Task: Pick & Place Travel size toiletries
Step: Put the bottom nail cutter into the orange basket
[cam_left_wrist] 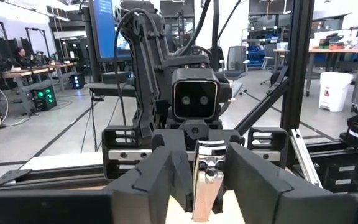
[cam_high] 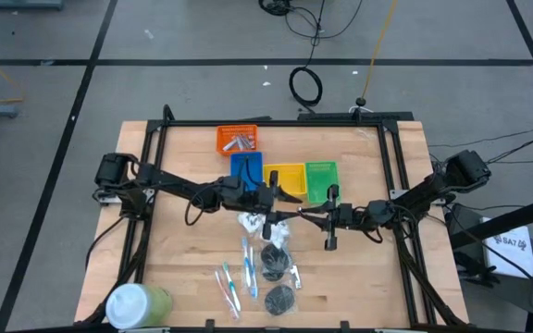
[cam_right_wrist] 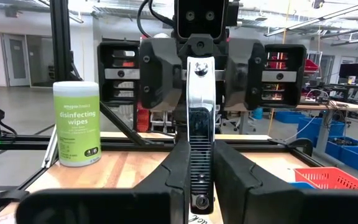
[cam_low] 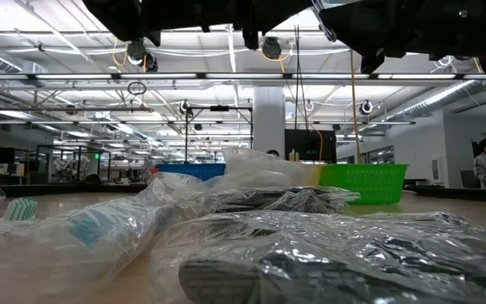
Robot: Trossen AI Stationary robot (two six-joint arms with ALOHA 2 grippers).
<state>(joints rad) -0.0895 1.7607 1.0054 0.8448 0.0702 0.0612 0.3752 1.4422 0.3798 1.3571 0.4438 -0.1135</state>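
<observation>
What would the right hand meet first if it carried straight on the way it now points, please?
The left hand, most likely. It faces the right hand head-on, and the silvery stick gripped by the right hand appears to reach it, though the exact gap is hard to judge.

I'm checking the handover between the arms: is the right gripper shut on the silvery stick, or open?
Shut on it. In the right wrist view the right gripper has its fingers pressed against both sides of the silvery stick, which stands upright between them.
</observation>
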